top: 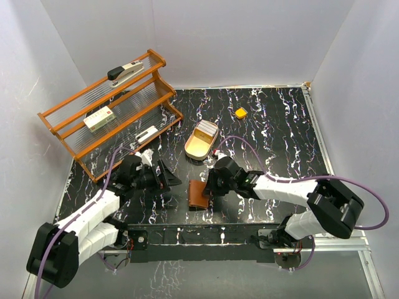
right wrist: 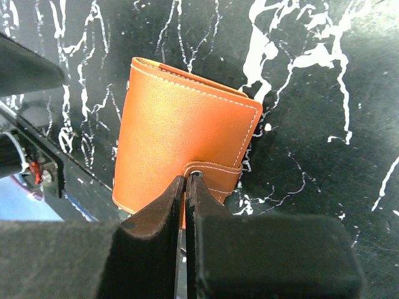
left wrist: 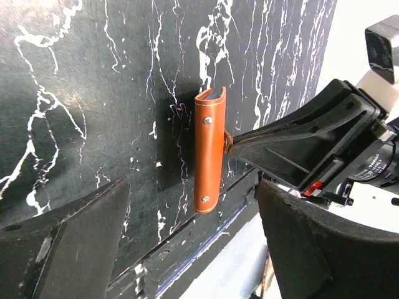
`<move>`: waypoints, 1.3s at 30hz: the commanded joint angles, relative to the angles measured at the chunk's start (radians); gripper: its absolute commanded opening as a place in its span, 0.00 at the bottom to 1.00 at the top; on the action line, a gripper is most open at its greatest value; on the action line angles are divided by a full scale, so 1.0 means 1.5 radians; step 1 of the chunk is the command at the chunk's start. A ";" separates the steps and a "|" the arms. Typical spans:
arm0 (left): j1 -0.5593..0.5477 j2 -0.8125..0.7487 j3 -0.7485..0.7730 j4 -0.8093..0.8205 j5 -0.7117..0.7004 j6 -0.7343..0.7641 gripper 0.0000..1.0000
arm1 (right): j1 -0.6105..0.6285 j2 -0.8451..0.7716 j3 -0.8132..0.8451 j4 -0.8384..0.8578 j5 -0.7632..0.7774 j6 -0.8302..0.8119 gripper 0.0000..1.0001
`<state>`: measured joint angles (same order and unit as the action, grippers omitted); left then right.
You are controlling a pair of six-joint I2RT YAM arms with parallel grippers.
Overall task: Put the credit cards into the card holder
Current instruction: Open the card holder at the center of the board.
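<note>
Two grippers flank the holder (top: 198, 194) near the front edge of the table (top: 280, 143). The right gripper (right wrist: 186, 182) is clenched on the holder's snap tab (right wrist: 215, 173), its fingers pressed almost together around it. The holder is closed and up on edge, with its broad brown face toward the right wrist camera and its narrow edge toward the left one. The left gripper (top: 169, 179) is spread wide and grasps nothing; it is just beside the holder, not touching it. Behind the holder sits an oval tray (top: 190, 149) with what may be the cards (top: 205, 132) inside, pale and too small to be sure. A yellow block (top: 240, 113) lies farther back. A shelf (top: 124, 106) stands at the left, with a stapler (top: 124, 71) on top.
</note>
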<state>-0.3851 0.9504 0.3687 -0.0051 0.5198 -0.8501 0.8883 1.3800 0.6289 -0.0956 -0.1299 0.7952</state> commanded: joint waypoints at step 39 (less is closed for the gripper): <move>-0.087 0.138 -0.036 0.133 0.015 -0.042 0.00 | 0.008 -0.040 -0.030 0.005 0.072 -0.003 0.00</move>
<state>-0.5186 1.1763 0.3084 0.2352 0.5339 -0.9379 0.9031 1.3685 0.5854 -0.0483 -0.0940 0.8284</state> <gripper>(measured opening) 0.053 0.009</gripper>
